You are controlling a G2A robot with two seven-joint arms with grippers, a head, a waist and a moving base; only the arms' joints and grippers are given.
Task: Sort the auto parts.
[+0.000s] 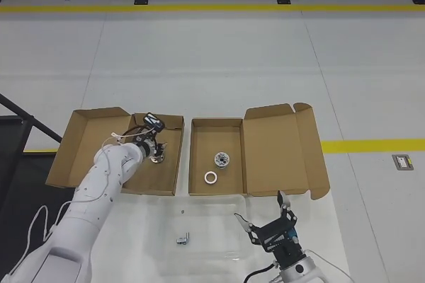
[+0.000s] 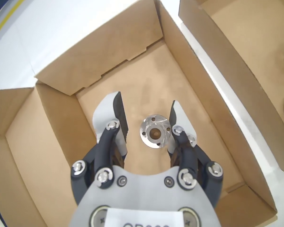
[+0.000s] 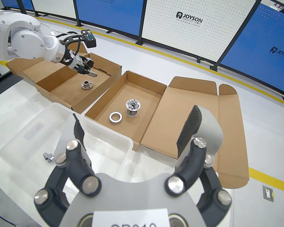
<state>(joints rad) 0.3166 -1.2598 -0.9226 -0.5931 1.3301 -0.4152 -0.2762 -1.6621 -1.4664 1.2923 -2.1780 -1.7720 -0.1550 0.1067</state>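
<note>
**Auto parts (image 3: 132, 107): three boxed, one left in the bin**

Sorting looks close to finished. A flanged hub (image 2: 154, 133) lies flat on the floor of the left cardboard box (image 2: 198, 76). The left pincer (image 2: 145, 100) hangs just above it with its jaws apart, one on each side of the hub and holding nothing. I judge the hub as placed.

The right cardboard box (image 1: 198, 141) holds a slotted cylindrical hub (image 1: 221, 159) standing upright. A flat metal ring (image 1: 210, 177) lies just near of it.

Only a small metal bracket (image 1: 182, 240) remains in the clear plastic bin (image 3: 104, 131), which sits on the near side of both boxes. That piece seems to be all that is left to sort.

The right pincer (image 1: 263, 212) hovers over the bin's right end, spread wide and empty, well apart from the bracket.

Both boxes stand side by side with their lids folded outward on a white bench (image 3: 19, 95). Beyond it lies a pale floor (image 1: 198, 56) marked with yellow lines (image 1: 382, 146). Blue and white perforated panels (image 3: 194, 12) on black frames close off the far side of the room.
</note>
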